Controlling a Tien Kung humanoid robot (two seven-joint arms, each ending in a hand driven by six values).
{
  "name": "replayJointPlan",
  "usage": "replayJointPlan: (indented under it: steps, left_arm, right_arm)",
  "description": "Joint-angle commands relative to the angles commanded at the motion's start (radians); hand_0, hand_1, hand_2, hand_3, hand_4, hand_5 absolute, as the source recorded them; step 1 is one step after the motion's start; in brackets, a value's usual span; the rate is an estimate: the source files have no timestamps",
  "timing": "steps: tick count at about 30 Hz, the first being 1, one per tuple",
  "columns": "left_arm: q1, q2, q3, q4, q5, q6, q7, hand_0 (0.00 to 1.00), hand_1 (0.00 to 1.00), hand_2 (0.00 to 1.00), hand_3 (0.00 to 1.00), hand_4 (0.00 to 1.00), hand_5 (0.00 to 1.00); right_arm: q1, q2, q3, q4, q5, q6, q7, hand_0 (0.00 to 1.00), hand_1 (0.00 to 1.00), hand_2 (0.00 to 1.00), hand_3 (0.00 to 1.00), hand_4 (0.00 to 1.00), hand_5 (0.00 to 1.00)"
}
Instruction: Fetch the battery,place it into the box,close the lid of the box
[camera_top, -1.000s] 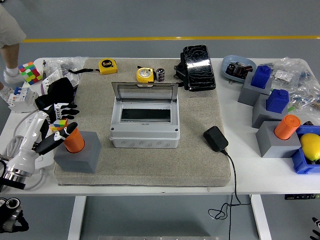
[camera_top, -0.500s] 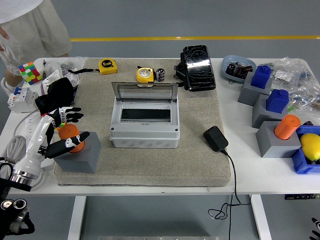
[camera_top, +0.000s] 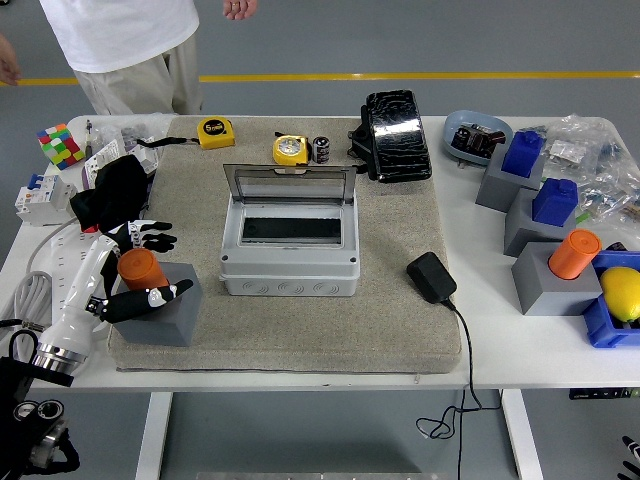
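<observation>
The battery (camera_top: 321, 149), a small black and silver cylinder, stands upright on the mat behind the box, beside a yellow tape measure (camera_top: 290, 149). The grey box (camera_top: 288, 270) sits mid-mat with its clear lid (camera_top: 289, 181) tipped up at the back and its inside showing dark. My left hand (camera_top: 160, 266) is far to the left of both, at a grey block (camera_top: 160, 318) that carries an orange cylinder (camera_top: 138, 268). Its fingers are spread, thumb in front of the cylinder and the others behind it, holding nothing. My right hand is just in view at the bottom right corner.
A person in a white shirt (camera_top: 120, 30) stands at the far left corner. A black charger (camera_top: 431, 276) with its cable lies right of the box, a black case (camera_top: 397, 135) behind it. Grey blocks, blue pieces and a second orange cylinder (camera_top: 573, 253) crowd the right side.
My left hand has moved down, so its fingers now straddle the orange cylinder. The person has walked in from the left along the far edge.
</observation>
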Motion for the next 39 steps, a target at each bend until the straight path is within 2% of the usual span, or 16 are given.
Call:
replayJointPlan:
  steps: [2,3,8,9,14,15,20,21,26,27,32,33,38,39]
  left_arm:
    - [-0.006,0.0,0.004,0.006,-0.015,-0.002,0.0,0.526,0.507,0.534,0.571,0.998,0.002]
    - [-0.007,0.0,0.006,0.007,-0.019,-0.003,0.0,0.464,0.486,0.504,0.555,0.998,0.002]
    - [-0.018,-0.004,0.015,0.009,-0.037,0.0,0.0,0.464,0.486,0.504,0.555,0.998,0.002]
    - [-0.021,-0.008,0.018,0.011,-0.041,0.002,0.0,0.33,0.424,0.478,0.545,0.998,0.002]
    - [-0.03,-0.017,0.029,0.015,-0.058,0.012,0.0,0.33,0.424,0.478,0.545,0.998,0.002]
    - [-0.031,-0.018,0.032,0.016,-0.061,0.014,0.0,0.119,0.278,0.447,0.525,0.998,0.002]
    - [-0.039,-0.021,0.045,0.021,-0.071,0.021,0.0,0.119,0.278,0.447,0.525,0.998,0.002]
    - [-0.041,-0.021,0.047,0.023,-0.074,0.023,0.0,0.055,0.185,0.408,0.503,0.998,0.002]
    - [-0.046,-0.023,0.053,0.033,-0.09,0.034,0.0,0.055,0.185,0.408,0.503,0.998,0.002]
    - [-0.048,-0.024,0.055,0.035,-0.094,0.036,0.0,0.036,0.114,0.341,0.417,0.995,0.002]
    - [-0.054,-0.03,0.067,0.041,-0.114,0.048,0.0,0.036,0.114,0.341,0.417,0.995,0.002]
    - [-0.055,-0.031,0.071,0.041,-0.121,0.048,0.0,0.011,0.059,0.169,0.173,0.894,0.002]
    - [-0.056,-0.036,0.083,0.041,-0.136,0.05,0.0,0.011,0.059,0.169,0.173,0.894,0.002]
    - [-0.056,-0.037,0.084,0.04,-0.137,0.05,0.0,0.013,0.053,0.156,0.143,0.879,0.002]
  right_arm:
    - [0.0,0.0,-0.001,0.0,0.002,-0.001,0.0,0.662,0.671,0.678,0.558,0.967,0.481]
    - [0.0,0.0,-0.002,0.0,0.002,-0.002,0.0,0.661,0.671,0.677,0.558,0.967,0.482]
    - [0.0,-0.001,-0.003,0.0,0.003,-0.003,-0.002,0.661,0.671,0.677,0.558,0.967,0.482]
    - [0.0,-0.001,-0.004,0.0,0.004,-0.003,-0.003,0.662,0.671,0.677,0.558,0.967,0.482]
    - [0.002,0.001,-0.008,-0.001,0.007,-0.003,-0.003,0.662,0.671,0.677,0.558,0.967,0.482]
    - [0.002,0.001,-0.01,-0.001,0.007,-0.003,-0.003,0.663,0.671,0.677,0.558,0.967,0.482]
    - [0.005,0.0,-0.018,0.0,0.011,-0.004,-0.003,0.663,0.671,0.677,0.558,0.967,0.482]
    - [0.005,0.0,-0.019,0.0,0.011,-0.005,-0.003,0.662,0.671,0.677,0.558,0.965,0.481]
    - [0.004,-0.001,-0.025,0.0,0.013,-0.005,-0.003,0.662,0.671,0.677,0.558,0.965,0.481]
    - [0.004,-0.001,-0.026,0.0,0.014,-0.005,-0.004,0.663,0.671,0.677,0.558,0.965,0.48]
    - [0.001,0.0,-0.026,0.0,0.012,-0.005,-0.004,0.663,0.671,0.677,0.558,0.965,0.48]
    - [0.001,0.001,-0.024,0.0,0.012,-0.005,-0.004,0.663,0.671,0.676,0.558,0.965,0.479]
    - [-0.001,0.003,-0.017,0.0,0.007,-0.005,-0.004,0.663,0.671,0.676,0.558,0.965,0.479]
    - [-0.001,0.004,-0.016,0.0,0.007,-0.005,-0.004,0.663,0.67,0.676,0.558,0.966,0.477]
